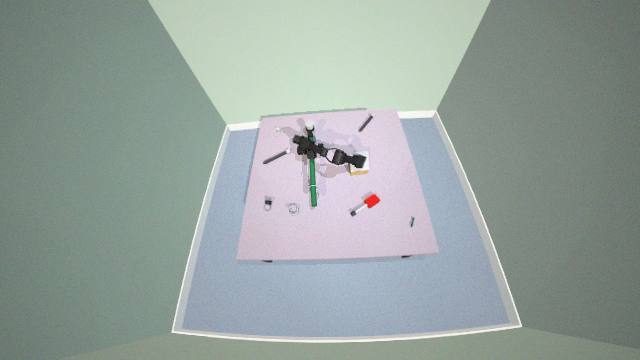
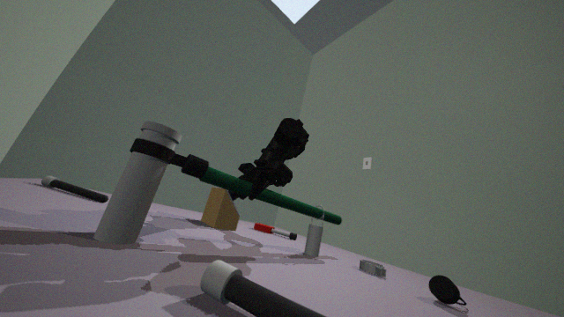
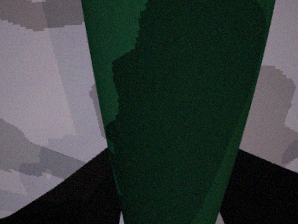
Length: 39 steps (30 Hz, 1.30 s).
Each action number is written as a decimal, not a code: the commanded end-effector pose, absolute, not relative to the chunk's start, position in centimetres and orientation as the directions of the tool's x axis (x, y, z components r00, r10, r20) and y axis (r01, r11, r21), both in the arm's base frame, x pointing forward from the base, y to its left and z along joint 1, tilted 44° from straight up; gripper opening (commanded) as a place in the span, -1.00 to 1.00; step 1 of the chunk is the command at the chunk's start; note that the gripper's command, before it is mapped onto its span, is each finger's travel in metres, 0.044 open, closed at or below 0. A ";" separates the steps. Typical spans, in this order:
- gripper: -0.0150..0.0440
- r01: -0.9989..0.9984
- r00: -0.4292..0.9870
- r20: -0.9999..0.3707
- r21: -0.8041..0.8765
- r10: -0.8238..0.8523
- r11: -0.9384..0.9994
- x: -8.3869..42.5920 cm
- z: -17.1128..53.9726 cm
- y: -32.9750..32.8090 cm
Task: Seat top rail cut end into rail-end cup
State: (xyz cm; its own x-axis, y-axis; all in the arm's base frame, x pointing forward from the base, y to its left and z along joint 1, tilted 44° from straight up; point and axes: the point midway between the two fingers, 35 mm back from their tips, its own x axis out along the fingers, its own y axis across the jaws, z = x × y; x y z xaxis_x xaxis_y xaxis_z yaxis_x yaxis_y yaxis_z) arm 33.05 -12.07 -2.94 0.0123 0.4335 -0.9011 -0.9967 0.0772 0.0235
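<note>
The green top rail (image 1: 313,180) (image 2: 288,202) (image 3: 180,110) runs from the big post (image 2: 132,198) to the small post (image 2: 314,239), through the loop cap. Its near end meets the mouth of the black rail-end cup (image 2: 195,166) in the exterior view, with no gap visible; how deep it sits inside is hidden. The cup hangs on the black brace band (image 2: 152,149), which is up near the post cap (image 2: 161,131) (image 1: 309,125). My gripper (image 2: 252,190) (image 3: 162,149) is shut on the rail, between the cup and the loop cap, nearer the cup.
Dark capped tubes (image 1: 276,156) (image 1: 366,123) (image 2: 264,297) lie on both sides of the big post. A tan block (image 2: 220,209) stands behind the rail. A red-handled tool (image 1: 371,201) (image 2: 264,228), a grey ring-like part (image 1: 293,208) (image 2: 373,269) and a black disc-shaped part (image 2: 443,290) lie on the table (image 1: 330,240).
</note>
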 end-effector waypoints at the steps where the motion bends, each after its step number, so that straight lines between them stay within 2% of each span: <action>1: -0.49 -0.997 0.022 -0.908 0.013 0.418 0.079 33.1 -3.0 -12.8; 39: -0.49 -0.997 0.012 -0.904 0.023 0.428 0.077 33.0 -2.9 -12.3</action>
State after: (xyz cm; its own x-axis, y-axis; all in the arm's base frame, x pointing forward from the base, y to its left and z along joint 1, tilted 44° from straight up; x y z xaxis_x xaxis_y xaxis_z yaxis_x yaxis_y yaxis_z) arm 33.05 -12.05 -2.94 0.0120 0.4344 -0.9007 -0.9968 0.0766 0.0237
